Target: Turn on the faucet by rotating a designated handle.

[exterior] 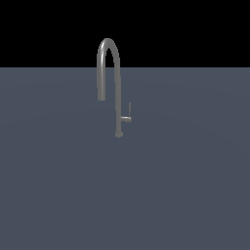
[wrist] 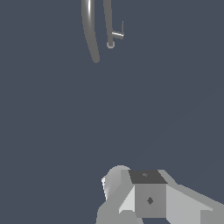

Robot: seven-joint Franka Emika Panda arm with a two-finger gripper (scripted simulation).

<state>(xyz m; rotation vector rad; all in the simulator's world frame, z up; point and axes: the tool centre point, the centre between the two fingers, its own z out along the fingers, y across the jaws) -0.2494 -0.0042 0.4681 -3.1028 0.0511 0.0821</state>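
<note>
Flat slate-grey floor [exterior: 58, 195], black backdrop above; nothing else on the surface.

Faucet [exterior: 117, 93] standing upright near centre of ext. view, thin stem to a small base, gooseneck arching over to ext. view's left, spout end hanging well above floor. Also seen in wrist view [wrist: 89, 30], stem and spout foreshortened.

Handle [exterior: 127, 115] low on stem, on ext. view's right: short stub sticking out sideways, slender pin rising from its tip, roughly parallel to stem. Same L-shape in wrist view [wrist: 118, 33]. Looks like rest/off pos., tho no water or marker to confirm either way.

Arm absent from ext. view. Wrist view shows only grey blocky parts of the hand [wrist: 148, 197] at frame edge, well apart from faucet, wide bare floor between. Fingertips not visible → can't tell if fingers apart or together. Nothing gripped as far as visible.

Progress, judged: approx. nil. No contact w/ handle, approach not yet made.

Left to do: close gap to faucet, line up on pin/stub from the open side, avoid stem + spout, engage pin, rotate about stem axis. Target v. small & thin, so alignment likely the hard part.
</note>
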